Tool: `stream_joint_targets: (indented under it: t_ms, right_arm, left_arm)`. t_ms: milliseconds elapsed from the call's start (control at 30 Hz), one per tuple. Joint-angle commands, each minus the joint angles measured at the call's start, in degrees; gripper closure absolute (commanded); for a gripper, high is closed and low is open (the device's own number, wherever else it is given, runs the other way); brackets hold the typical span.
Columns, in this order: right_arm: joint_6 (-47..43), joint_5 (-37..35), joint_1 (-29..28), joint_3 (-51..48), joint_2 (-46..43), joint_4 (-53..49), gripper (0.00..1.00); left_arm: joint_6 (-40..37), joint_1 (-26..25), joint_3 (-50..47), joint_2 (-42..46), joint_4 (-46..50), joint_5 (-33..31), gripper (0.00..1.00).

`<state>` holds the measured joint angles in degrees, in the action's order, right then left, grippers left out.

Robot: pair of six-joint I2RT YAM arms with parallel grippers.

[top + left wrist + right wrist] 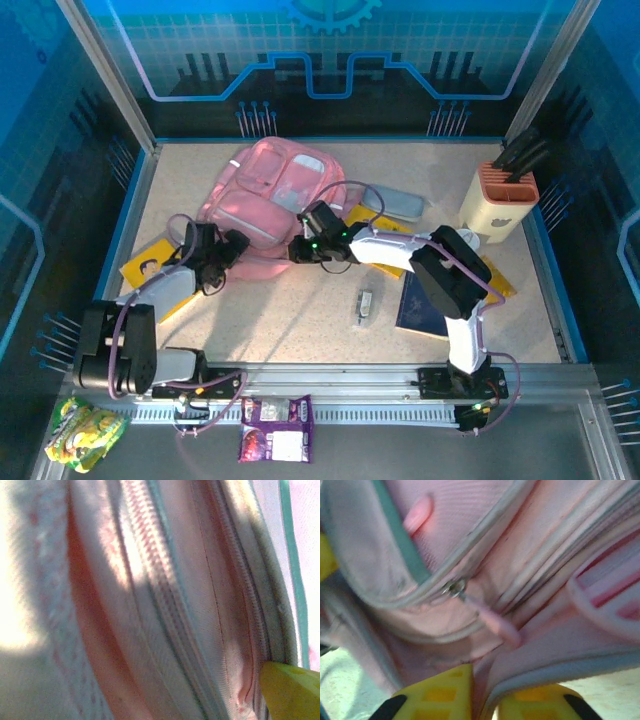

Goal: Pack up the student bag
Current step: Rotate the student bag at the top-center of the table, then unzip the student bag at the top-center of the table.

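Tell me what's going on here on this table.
Two robot arms are working on the pink bag, which lies flat mid-table. The right end effector is closed on a fold of the bag's near edge, just below a zip pull. The left end effector is open, pressed close against a zip seam on the bag's left side. A pencil case and a blue book lie outside the bag.

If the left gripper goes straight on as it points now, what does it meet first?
The student bag: its pink fabric and zip lie right before the left gripper, probably very near, though depth is unclear.
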<state>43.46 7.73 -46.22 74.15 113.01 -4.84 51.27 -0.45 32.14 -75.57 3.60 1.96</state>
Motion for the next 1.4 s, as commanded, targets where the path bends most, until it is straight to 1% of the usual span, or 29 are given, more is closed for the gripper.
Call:
stream_joint_targets:
  t_ms: [0,33,67,133,200,233,300,367,400,500,667,733,833,900,1000,1067,1100,1133,1233,1300,1367]
  right_arm:
    - [-0.4,-0.3,-3.7,2.4,-4.2,-1.0,0.63]
    - [-0.2,-1.0,-3.3,1.0,-6.1,-0.7,0.55]
    - [0.0,-1.1,-2.7,-0.1,-7.6,-0.6,0.49]
    - [0.3,-0.9,-0.8,-2.6,-10.8,-1.6,0.42]
    - [0.4,-1.0,1.9,-4.4,-13.4,-4.2,0.38]
    - [0.4,-0.9,3.3,-4.8,-14.1,-5.4,0.36]
    - [0.6,-0.1,7.1,-5.7,-14.6,-7.9,0.34]
    - [0.9,0.8,10.2,-6.6,-14.5,-7.7,0.33]
    - [1.1,1.5,11.9,-6.6,-13.9,-7.6,0.32]
    - [0.4,3.5,15.0,-4.2,-10.6,-8.6,0.31]
    - [0.2,6.4,18.4,1.8,-3.0,-8.2,0.32]
    - [0.8,6.9,19.3,3.9,-0.3,-8.0,0.33]
    - [2.2,6.2,20.5,5.9,2.7,-7.4,0.33]
    - [2.9,7.6,21.1,7.1,4.5,-5.5,0.33]
    - [1.9,7.6,21.2,11.3,7.8,-6.9,0.33]
    - [1.6,7.3,21.3,12.7,9.1,-6.7,0.36]
    - [1.5,7.3,21.3,13.1,9.5,-6.3,0.38]
    - [1.1,7.3,21.3,13.3,9.7,-5.7,0.43]
    - [0.3,7.5,21.3,13.7,9.7,-5.3,0.6]
    - [-0.5,7.7,21.4,13.7,8.8,-5.2,0.73]
    - [-0.7,7.9,21.3,13.3,7.6,-4.8,0.84]
  left_arm:
    - [-4.7,3.3,4.9,-0.3,0.1,1.1,0.01]
    - [-5.4,3.9,5.2,0.0,0.7,1.5,0.01]
    - [-6.1,4.0,5.6,0.6,1.5,1.7,0.01]
    - [-7.9,4.1,6.9,1.7,5.1,1.6,0.01]
    - [-8.2,4.1,7.5,3.7,9.1,1.8,0.01]
    - [-8.2,4.1,7.2,4.8,9.5,2.7,0.01]
    - [-7.1,4.0,5.3,7.9,8.7,6.3,0.01]
    - [-5.9,3.2,3.7,11.1,8.5,9.4,0.01]
    - [-5.8,2.3,3.2,12.8,9.6,9.7,0.01]
    - [-4.4,-2.5,3.4,17.2,15.2,6.7,0.01]
    - [0.2,-12.1,2.1,20.3,17.4,3.5,0.01]
    - [3.2,-16.0,1.6,20.8,17.2,1.8,0.01]
    - [8.1,-21.6,-0.7,19.6,11.2,1.0,0.01]
    - [10.5,-24.6,-1.8,16.8,6.5,0.3,0.01]
    - [11.7,-26.5,-1.9,11.5,0.7,0.4,0.01]
    - [11.7,-26.7,-2.3,7.6,-4.4,1.7,0.01]
    - [10.7,-26.7,-2.1,5.9,-6.1,1.7,0.01]
    - [9.9,-26.6,-1.6,4.8,-6.3,0.9,0.01]
    - [6.0,-25.8,0.9,2.5,-4.1,-3.8,0.01]
    - [2.6,-24.5,2.0,1.2,-5.2,-3.9,0.01]
    - [1.7,-22.6,2.4,0.2,-5.7,-4.1,0.01]
